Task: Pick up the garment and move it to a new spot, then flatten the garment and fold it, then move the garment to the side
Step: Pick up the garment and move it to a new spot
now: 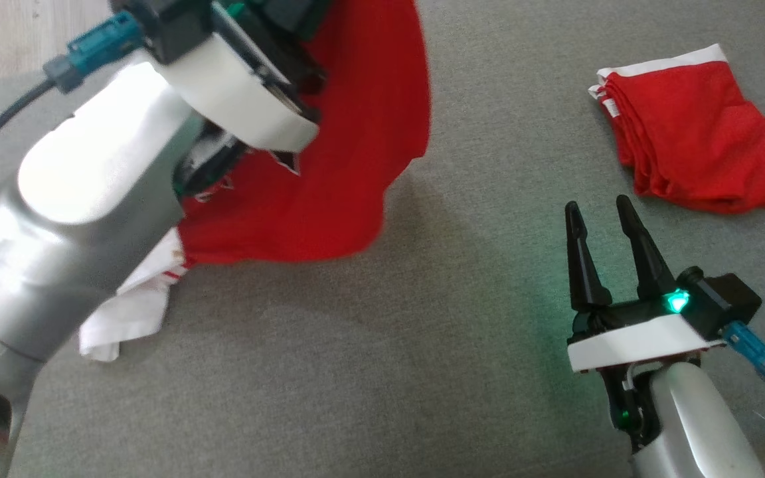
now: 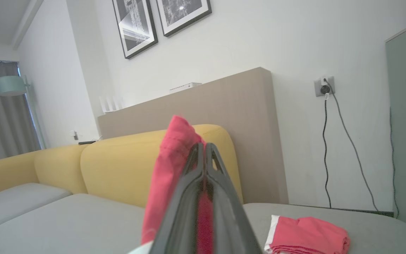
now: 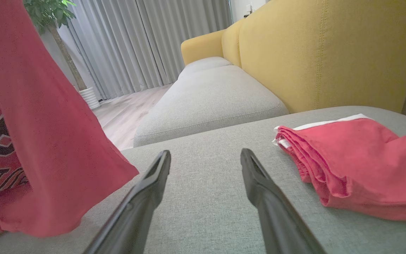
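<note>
Left gripper [image 2: 204,146] clamps the red garment [image 1: 342,186], hanging well left of the folded red pile [image 1: 694,146] — pickup looks done, relocating, flattening, folding all ahead — right gripper [image 1: 600,211] gapes empty near that pile.

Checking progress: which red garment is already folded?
The folded garment near the right gripper, lying stacked; the hanging garment dangles loose from the left gripper.

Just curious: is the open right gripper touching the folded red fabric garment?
Apart. Right wrist view shows grey cushion between the right gripper and the folded red fabric garment.
</note>
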You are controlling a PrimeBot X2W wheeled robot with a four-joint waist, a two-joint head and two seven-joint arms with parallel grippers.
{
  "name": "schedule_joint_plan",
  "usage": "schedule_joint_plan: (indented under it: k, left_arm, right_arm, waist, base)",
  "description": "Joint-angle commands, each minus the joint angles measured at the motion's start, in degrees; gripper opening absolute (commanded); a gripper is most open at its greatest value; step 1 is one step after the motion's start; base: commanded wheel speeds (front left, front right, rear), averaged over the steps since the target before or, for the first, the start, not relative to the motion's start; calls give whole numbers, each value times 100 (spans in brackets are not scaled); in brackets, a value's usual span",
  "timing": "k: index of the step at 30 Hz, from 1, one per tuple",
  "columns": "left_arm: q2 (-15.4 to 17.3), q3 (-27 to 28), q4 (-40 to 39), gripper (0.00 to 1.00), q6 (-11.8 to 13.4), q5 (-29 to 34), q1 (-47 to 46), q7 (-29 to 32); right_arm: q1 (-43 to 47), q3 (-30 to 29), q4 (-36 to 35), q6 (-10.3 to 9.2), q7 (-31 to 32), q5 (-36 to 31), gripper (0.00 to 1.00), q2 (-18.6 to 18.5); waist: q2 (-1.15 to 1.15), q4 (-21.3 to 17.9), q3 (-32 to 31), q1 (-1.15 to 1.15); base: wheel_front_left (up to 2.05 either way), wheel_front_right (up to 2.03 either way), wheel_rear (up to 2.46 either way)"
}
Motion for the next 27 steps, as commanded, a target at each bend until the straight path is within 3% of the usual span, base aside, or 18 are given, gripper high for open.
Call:
schedule_joint_plan:
  k: [1,7,11,21,27]
  left_arm:
    - [104,247,-230,0,10,34,-374,-25]
    - [188,93,-679,0,10,11,-412,9]
    - [347,-25,-512,0,10,10,-488,124]
    - [479,-204,1100,0,38,109,-862,460]
    - [355,-231,2527,0,532,438,-1202,473]
  right_arm:
    - [26,92,-181,-4,-62,38,100,-20]
    - [32,70,-206,-4,-62,87,100,-20]
    - [-25,156,-235,-4,-62,153,100,-20]
    - [-237,555,-307,-4,-62,424,100,-20]
    - [-275,802,-360,-4,-62,581,100,-20]
  waist:
    - [0,-12,-8,0]
    - [0,-75,58,0]
    - [0,-203,231,0]
    - [0,-887,735,0]
    - [0,-1333,947,0]
  base:
    - [0,0,0]
    - [0,0,0]
    - [0,0,0]
    - [0,0,0]
    - [0,0,0]
